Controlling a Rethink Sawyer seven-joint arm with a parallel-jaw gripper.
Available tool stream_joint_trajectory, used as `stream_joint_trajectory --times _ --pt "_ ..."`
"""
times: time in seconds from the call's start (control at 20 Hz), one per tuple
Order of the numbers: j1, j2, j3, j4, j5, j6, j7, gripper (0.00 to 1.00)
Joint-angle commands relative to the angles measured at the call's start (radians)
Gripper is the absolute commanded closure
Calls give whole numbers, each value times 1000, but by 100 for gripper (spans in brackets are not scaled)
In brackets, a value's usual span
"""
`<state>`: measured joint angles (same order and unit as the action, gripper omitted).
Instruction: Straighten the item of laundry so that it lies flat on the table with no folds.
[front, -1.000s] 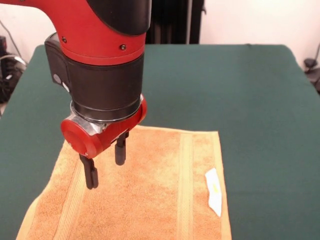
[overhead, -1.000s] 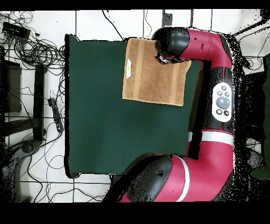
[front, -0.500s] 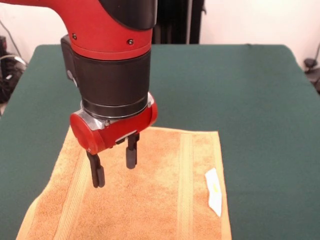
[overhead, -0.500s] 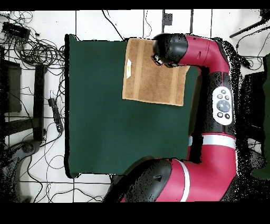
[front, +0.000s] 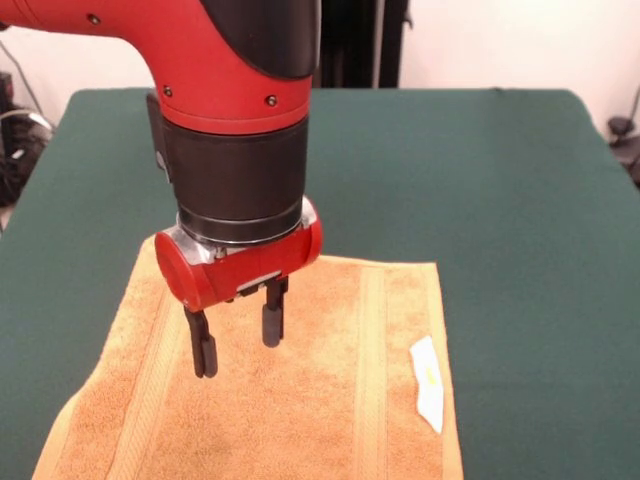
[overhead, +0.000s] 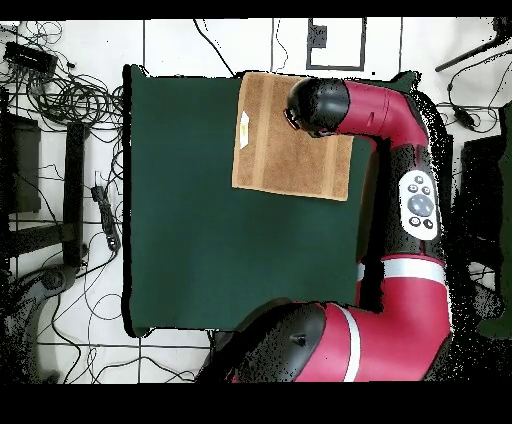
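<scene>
The item of laundry, a golden-orange towel (front: 300, 400) with a white care tag (front: 428, 385), lies spread out at the near side of the green table (front: 480, 200). In the overhead view the towel (overhead: 285, 150) sits flat at the table's (overhead: 190, 220) top edge, part of it hidden under the arm. My gripper (front: 238, 338) hangs just above the towel's left-middle area, open, with nothing between its two black fingers (front: 205, 350). From overhead the gripper is hidden under the arm's wrist.
The red arm (overhead: 400, 200) runs along the table's right side in the overhead view. Cables and equipment (overhead: 60, 100) lie on the floor to the left of the table.
The gripper has shifted to the right over the towel, staying open. The towel has not moved.
</scene>
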<state>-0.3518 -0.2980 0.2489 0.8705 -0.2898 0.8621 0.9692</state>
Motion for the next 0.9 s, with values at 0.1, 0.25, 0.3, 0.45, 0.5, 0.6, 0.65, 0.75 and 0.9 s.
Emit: stream_joint_trajectory --times 0.1,0.25,0.3,0.45,0.5,0.6,0.65,0.75,0.9 --pt "27 56 10 211 43 -121 286 0" --pt "37 71 -4 202 45 -135 303 0" --pt "43 77 -11 196 46 -134 313 0" --pt "52 95 -20 183 45 -146 321 0" --pt "55 100 -24 180 44 -154 325 0" --pt "62 111 -32 172 43 -167 335 0" --pt "66 115 -36 170 45 -173 340 0" --pt "72 123 -44 163 50 -176 347 0" --pt "77 133 -51 157 61 -177 353 0"
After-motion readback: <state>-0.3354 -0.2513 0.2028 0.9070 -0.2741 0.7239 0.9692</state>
